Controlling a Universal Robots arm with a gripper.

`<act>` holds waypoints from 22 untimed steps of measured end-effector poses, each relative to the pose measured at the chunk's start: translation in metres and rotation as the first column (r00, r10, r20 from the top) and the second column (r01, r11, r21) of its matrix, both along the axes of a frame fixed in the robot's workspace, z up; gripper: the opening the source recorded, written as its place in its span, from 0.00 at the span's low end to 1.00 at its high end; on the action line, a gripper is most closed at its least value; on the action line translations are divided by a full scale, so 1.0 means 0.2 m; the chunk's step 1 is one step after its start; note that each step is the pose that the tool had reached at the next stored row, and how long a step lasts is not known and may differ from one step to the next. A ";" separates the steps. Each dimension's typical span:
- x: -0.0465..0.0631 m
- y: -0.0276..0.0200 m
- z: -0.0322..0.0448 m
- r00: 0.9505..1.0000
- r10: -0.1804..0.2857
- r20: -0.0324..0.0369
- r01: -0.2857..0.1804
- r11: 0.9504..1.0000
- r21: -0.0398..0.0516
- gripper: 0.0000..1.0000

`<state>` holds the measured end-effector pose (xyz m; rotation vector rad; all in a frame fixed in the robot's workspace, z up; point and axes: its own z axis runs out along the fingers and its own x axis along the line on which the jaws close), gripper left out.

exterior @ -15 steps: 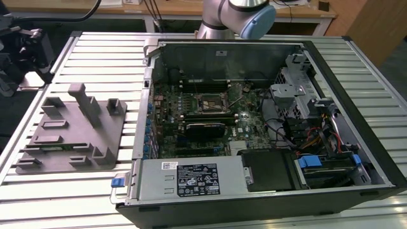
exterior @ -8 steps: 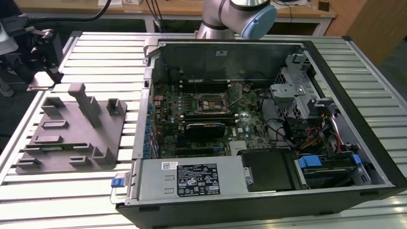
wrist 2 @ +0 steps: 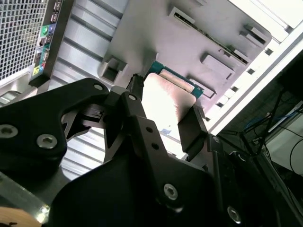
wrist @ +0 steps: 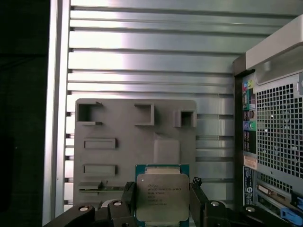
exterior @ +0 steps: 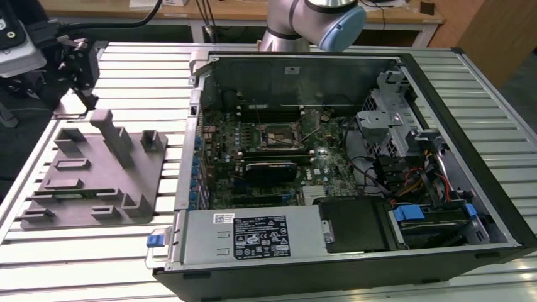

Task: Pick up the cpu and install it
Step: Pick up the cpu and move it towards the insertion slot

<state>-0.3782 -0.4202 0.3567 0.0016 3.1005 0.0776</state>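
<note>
1. The tool [exterior: 82, 88] hangs at ten o'clock in the exterior view, over the slatted desk [exterior: 100, 251].
2. Its fingers [wrist: 129, 196] pinch the cpu [wrist: 162, 196] by two opposite edges, silver top up in the first wrist view, lifted clear of the grey tray [exterior: 84, 189] at eight o'clock.
3. An open computer case [exterior: 293, 75] lies from centre to three o'clock, motherboard [exterior: 251, 135] exposed.

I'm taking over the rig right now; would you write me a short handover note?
The gripper is shut on the cpu, fingers on two opposite edges.
The cpu is held above the grey tray, beside the open computer case.
Done: pickup.
Left: the install. The cpu is not yet in the motherboard socket.
</note>
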 end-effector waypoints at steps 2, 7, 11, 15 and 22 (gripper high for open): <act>0.03 0.000 0.000 1.000 0.000 0.000 0.000 1.000 0.000 0.54; 0.09 0.000 0.000 1.000 0.000 0.000 0.000 1.000 0.001 0.54; 0.14 0.000 0.000 1.000 0.000 0.000 0.000 1.000 0.001 0.54; 0.19 0.000 0.000 1.000 0.000 0.000 0.000 1.000 0.001 0.54; 0.27 0.000 0.000 1.000 0.000 0.000 0.000 1.000 0.001 0.54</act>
